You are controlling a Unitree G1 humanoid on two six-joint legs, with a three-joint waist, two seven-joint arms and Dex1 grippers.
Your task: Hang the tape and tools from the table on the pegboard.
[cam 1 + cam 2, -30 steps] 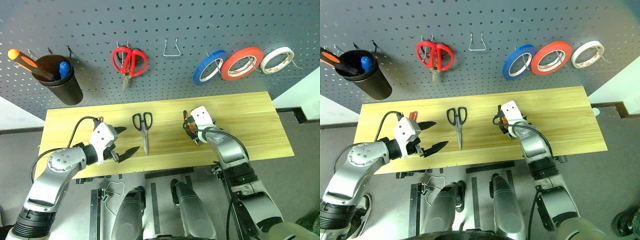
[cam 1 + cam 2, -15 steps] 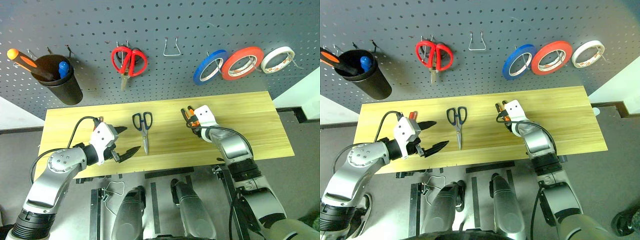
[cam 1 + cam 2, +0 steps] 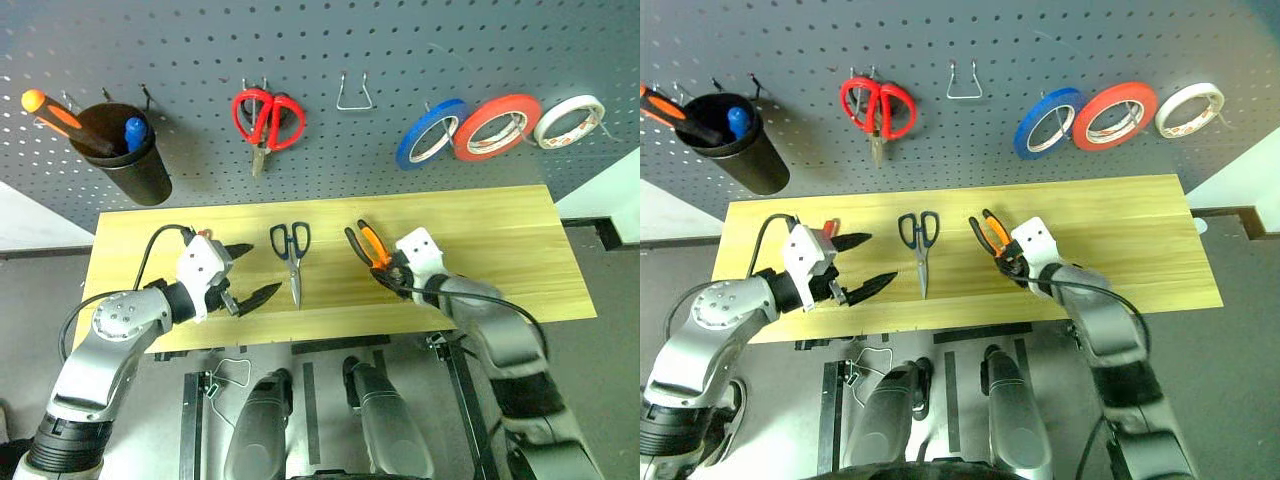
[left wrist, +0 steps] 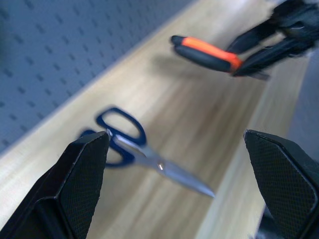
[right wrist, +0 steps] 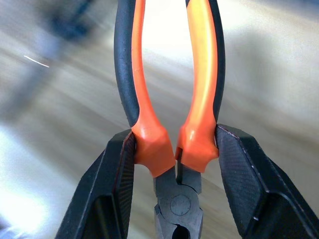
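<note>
Between my right hand [image 3: 385, 272] and the pegboard [image 3: 330, 150] lies the gap that matters: pliers [image 3: 368, 245] are clamped in that hand at the neck just under the orange-and-black handles, lifted off the tabletop [image 3: 500, 240]. Right wrist view: both fingers [image 5: 117, 184] press the orange collars from outside, handles spreading away from the hand, steel head back between the fingers. Long axis runs from my hand up and toward the board, handles leading, tilted a bit to my left.

Empty wire hook [image 3: 354, 95] hangs almost straight above the pliers' handles, between red-handled scissors [image 3: 266, 118] and blue roll [image 3: 430, 132]. Looks like the nearest free spot; my guess is the open handles go over it. Room on both sides of that hook, nothing in the path upward.

Red tape [image 3: 497, 126] already hangs on the board beside the white roll [image 3: 568, 120].

Left hand [image 3: 247, 272] fingers wide apart, holding nothing, hovering over the tabletop's left part. Blue-handled steel scissors [image 3: 291, 255] lie flat just beside it, toward my right, loops toward the board, blades pointing at the near edge. Left arm clearly nearer those.

Black cup [image 3: 125, 155] with screwdrivers hangs far left, well apart.
</note>
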